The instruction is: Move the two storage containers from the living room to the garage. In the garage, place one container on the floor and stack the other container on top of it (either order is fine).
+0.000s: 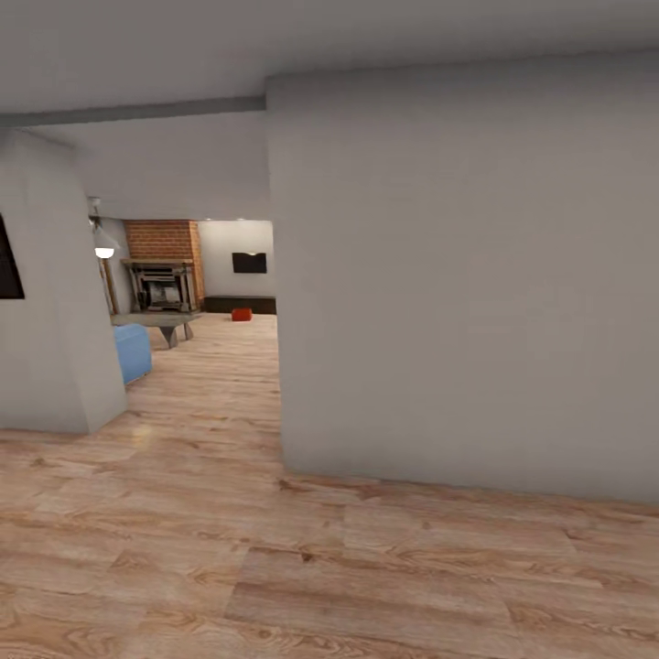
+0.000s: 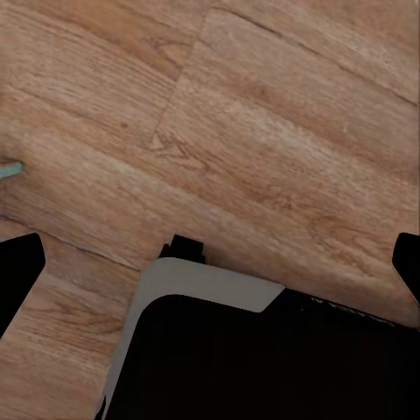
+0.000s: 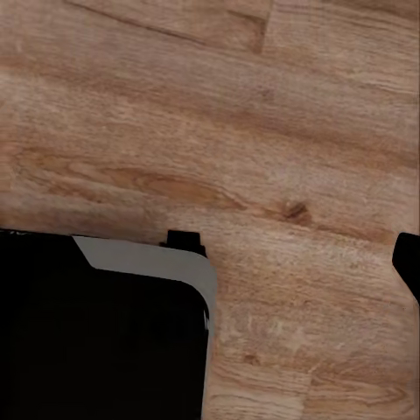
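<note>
Grey wall [image 1: 467, 275] blocks most of the way ahead; wood floor [image 1: 275, 567] runs past its left edge into the living room [image 1: 197, 284], with the brick fireplace [image 1: 163, 265] and a dark bench [image 1: 240, 304] at the far end. One red container [image 1: 242, 314] sits on the floor just before that bench. I judge this the approach: drive through next. The jaws are spread.

Base, left wrist view: black body [image 2: 262, 367] edged by a pale grey rounded panel [image 2: 210, 284].
Base, right wrist view: the same black bulk [image 3: 96, 341], grey trim [image 3: 153, 261].
Claw fingers: black tips [image 2: 17, 271].
</note>
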Robot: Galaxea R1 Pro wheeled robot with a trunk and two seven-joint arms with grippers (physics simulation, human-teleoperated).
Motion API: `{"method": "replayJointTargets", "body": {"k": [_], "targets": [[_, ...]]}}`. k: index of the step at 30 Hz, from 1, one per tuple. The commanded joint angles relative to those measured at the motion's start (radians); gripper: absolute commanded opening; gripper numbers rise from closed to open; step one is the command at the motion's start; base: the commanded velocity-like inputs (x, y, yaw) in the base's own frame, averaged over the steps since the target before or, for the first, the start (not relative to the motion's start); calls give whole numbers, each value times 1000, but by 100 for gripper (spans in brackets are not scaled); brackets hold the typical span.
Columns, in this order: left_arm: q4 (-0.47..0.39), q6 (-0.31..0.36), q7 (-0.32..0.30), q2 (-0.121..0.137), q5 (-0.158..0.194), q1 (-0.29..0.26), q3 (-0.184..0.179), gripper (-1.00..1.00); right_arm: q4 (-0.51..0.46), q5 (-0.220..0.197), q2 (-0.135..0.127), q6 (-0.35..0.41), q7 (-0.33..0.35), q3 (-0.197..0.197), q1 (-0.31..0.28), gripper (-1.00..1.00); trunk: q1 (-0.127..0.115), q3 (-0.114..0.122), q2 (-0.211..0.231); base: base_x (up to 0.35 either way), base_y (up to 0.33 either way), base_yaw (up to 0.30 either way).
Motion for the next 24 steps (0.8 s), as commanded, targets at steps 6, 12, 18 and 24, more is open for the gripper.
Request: {"method": "replayJointTargets", "body": {"k": [6,12,18,24], "targets": [[0,-1,3,0,8,-1,-8,100,3,-4,0,-5,-2,8,-1,100,1,-2,-1,322,0,267],[0,-1,3,0,8,-1,-8,100,3,-4,1,-5,-2,8,-1,100,1,-2,-1,322,0,267],[0,-1,3,0,8,-1,-8,100,3,-4,0,-5,-2,7,-1,100,1,-2,-1,322,0,267],[0,-1,3,0,8,-1,-8,100,3,-5,-1,-5,-2,7,-1,100,1,-2,-1,322,0,267]]}}
